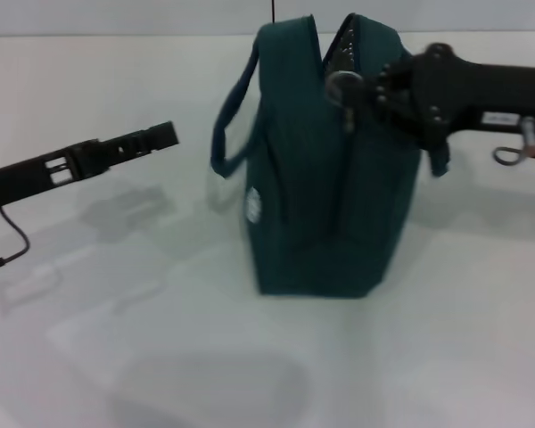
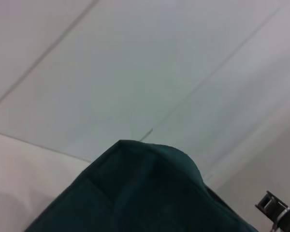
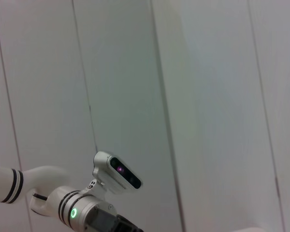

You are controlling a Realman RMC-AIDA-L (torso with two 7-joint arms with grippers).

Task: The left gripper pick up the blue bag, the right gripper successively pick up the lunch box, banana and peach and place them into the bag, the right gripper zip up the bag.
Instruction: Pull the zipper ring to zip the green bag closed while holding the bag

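Head view, bag (image 1: 330, 187): stood upright at frame centre on the white table (image 1: 116, 294), strap hanging off its left side.
Head view, right gripper (image 1: 348, 94): reached in from the right edge to the bag's top by the zipper; clenched on the bag.
Head view, left gripper (image 1: 165, 135): left of the bag, apart from it, fingers open, holding nothing.
Left wrist view: the bag's top filled the lower middle.
Right wrist view: the left arm (image 3: 72, 208) sat at lower left.

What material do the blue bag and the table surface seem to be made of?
The blue bag looks like woven fabric, matte: its sides fold softly and its strap hangs limp. The table seems a hard, smooth white laminate or plastic with a slight sheen, since faint shadows and reflections show on it.
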